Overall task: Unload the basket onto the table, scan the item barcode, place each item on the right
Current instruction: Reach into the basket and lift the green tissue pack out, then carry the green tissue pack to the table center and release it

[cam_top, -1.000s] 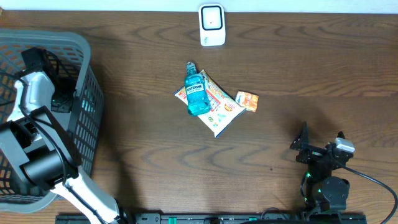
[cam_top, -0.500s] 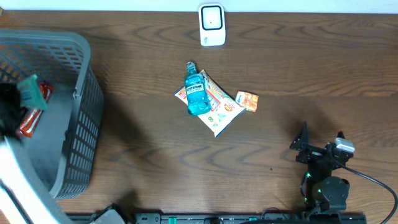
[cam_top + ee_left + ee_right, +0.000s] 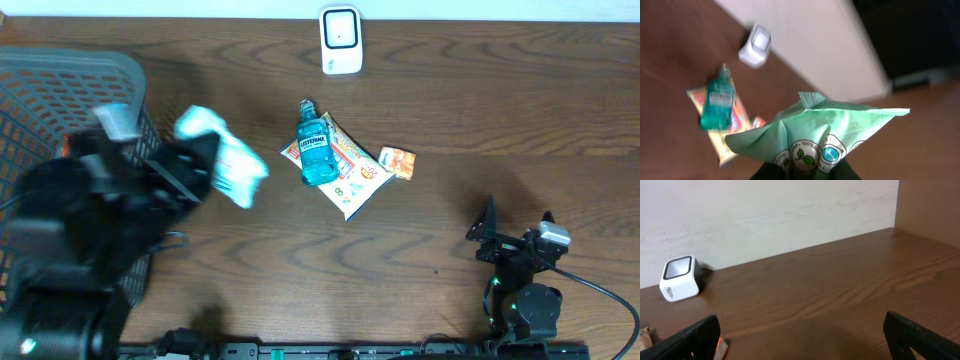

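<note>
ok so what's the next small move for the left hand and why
Probably carry the pale green printed pouch toward the blue bottle and snack packet. The left hand is shut on the pouch, held up off the brown wooden table, and the bottle and packet lie some way ahead of it.

Your right arm was black with a pale block at its one o'clock; your left arm was black, blurred.
</note>
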Available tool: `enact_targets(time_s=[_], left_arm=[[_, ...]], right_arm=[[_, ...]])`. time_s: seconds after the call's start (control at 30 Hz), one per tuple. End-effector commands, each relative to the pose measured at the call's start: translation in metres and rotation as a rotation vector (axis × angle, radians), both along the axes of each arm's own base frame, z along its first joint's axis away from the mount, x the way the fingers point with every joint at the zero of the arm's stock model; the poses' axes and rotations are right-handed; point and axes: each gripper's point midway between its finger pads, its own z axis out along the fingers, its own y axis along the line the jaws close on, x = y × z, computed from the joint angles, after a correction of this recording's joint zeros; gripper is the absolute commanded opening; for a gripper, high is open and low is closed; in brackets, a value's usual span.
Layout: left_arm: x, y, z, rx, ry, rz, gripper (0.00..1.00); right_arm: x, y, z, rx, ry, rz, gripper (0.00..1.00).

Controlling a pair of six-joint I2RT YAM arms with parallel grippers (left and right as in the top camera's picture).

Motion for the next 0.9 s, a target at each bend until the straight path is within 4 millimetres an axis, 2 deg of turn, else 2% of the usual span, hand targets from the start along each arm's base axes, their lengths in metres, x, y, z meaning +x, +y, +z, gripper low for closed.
enact_targets(time_s=[0.0,0.1,0.3,0.4,0.57,0.63,0.7,0.73,0.8,0.87], left_arm=[[0.015,-0.026,-0.054,0.149,0.109,-0.032,0.07],[0.025,-0.053,-0.097,0.259,0.198,-0.075,0.07],[0.047,-0.131,-0.18,0.393,0.347,-0.239,0.07],[0.062,-0.165,-0.228,0.437,0.397,-0.287,0.07],[0.069,-0.199,-0.303,0.483,0.49,-0.35,0.07],[0.067,-0.213,-0.325,0.472,0.518,-0.394,0.07],[0.063,-0.223,-0.339,0.459,0.535,-0.429,0.09],[0.062,-0.226,-0.344,0.459,0.542,-0.436,0.15],[0.061,-0.226,-0.346,0.466,0.544,-0.438,0.36],[0.062,-0.227,-0.341,0.461,0.532,-0.441,0.64]], right_arm=[[0.0,0.001,-0.001,-0.014,0.005,0.005,0.99],[0.0,0.001,-0.001,-0.014,0.006,0.005,0.99],[0.0,0.001,-0.001,-0.014,0.005,0.005,0.99],[0.0,0.001,-0.001,-0.014,0.006,0.005,0.99],[0.0,0.001,-0.001,-0.014,0.006,0.006,0.99],[0.0,0.001,-0.001,-0.014,0.005,0.006,0.99],[0.0,0.001,-0.001,-0.014,0.005,0.005,0.99],[0.0,0.001,-0.001,-0.014,0.005,0.006,0.99],[0.0,0.001,-0.001,-0.014,0.006,0.005,0.99],[0.0,0.001,-0.001,-0.014,0.005,0.006,0.99]])
